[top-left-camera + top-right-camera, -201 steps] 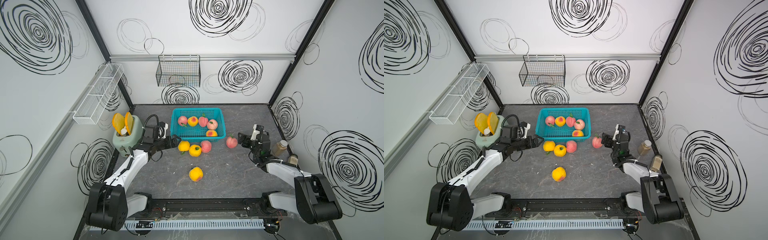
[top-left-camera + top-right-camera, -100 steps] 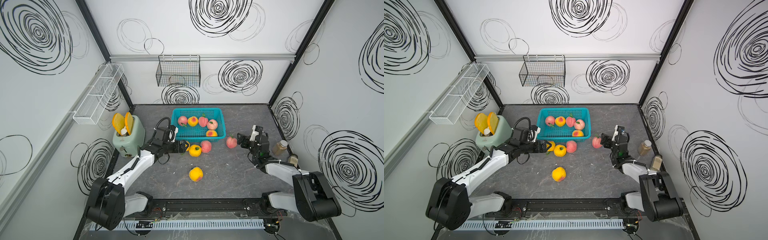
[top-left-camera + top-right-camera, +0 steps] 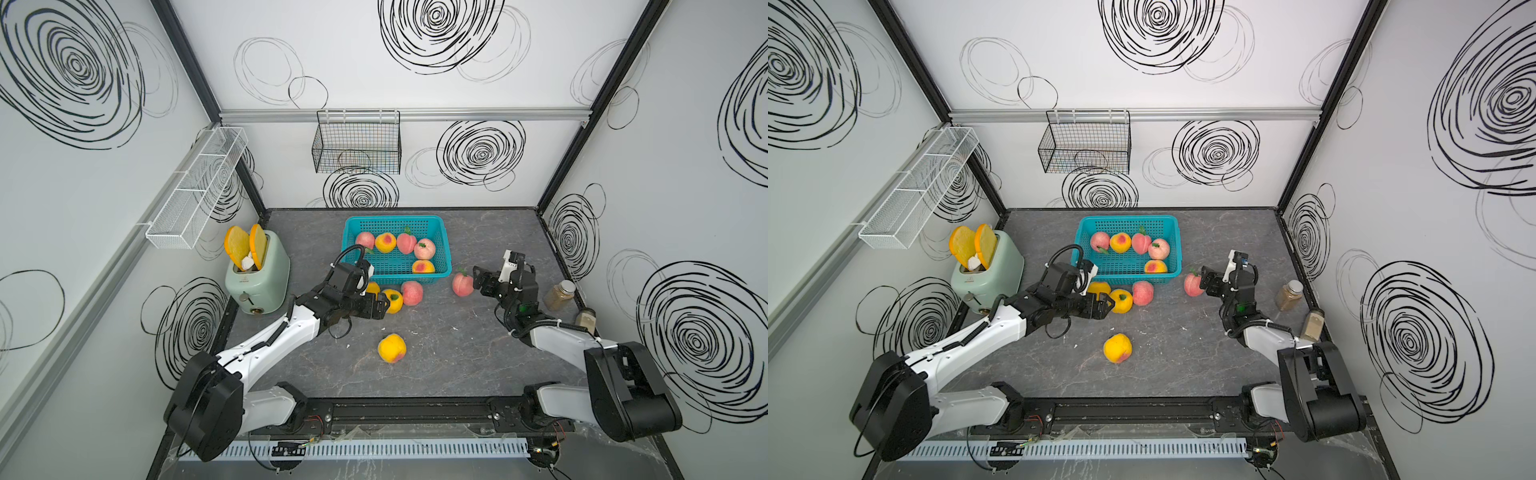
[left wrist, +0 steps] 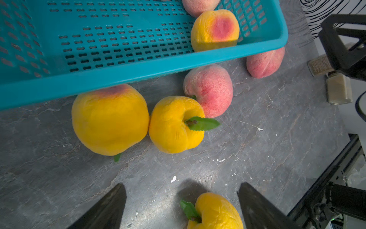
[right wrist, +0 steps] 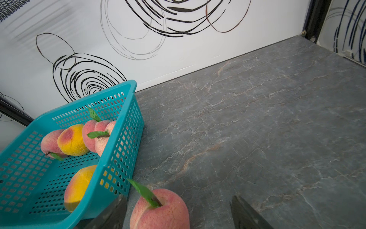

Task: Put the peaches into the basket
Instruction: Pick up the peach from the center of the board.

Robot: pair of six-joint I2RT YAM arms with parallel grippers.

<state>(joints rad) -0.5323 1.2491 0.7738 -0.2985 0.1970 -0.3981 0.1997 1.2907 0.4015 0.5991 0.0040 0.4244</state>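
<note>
The turquoise basket (image 3: 395, 217) (image 4: 138, 75) (image 5: 118, 158) stands at the back and holds several peaches. In front of it lie two yellow peaches (image 3: 393, 300) (image 4: 111, 121) and a pink one (image 3: 412, 292). A lone yellow peach (image 3: 392, 348) (image 4: 215, 212) lies nearer the front. My left gripper (image 3: 380, 306) (image 4: 181, 184) hovers open, and the lone peach shows between its fingers, untouched. My right gripper (image 3: 478, 282) (image 5: 177, 196) is open near a pink peach (image 3: 462, 284) (image 5: 160, 210) beside the basket's right end, with neither finger pressing on it.
A green toaster (image 3: 257, 276) with toast slices stands at the left. Two jars (image 3: 561, 295) (image 3: 586, 320) sit by the right wall, behind my right arm. A black wire basket (image 3: 357, 147) and a white mesh rack (image 3: 195, 191) hang on the walls.
My left arm has swung right from beside the toaster to over the peaches in front of the basket. The right gripper has barely moved.
</note>
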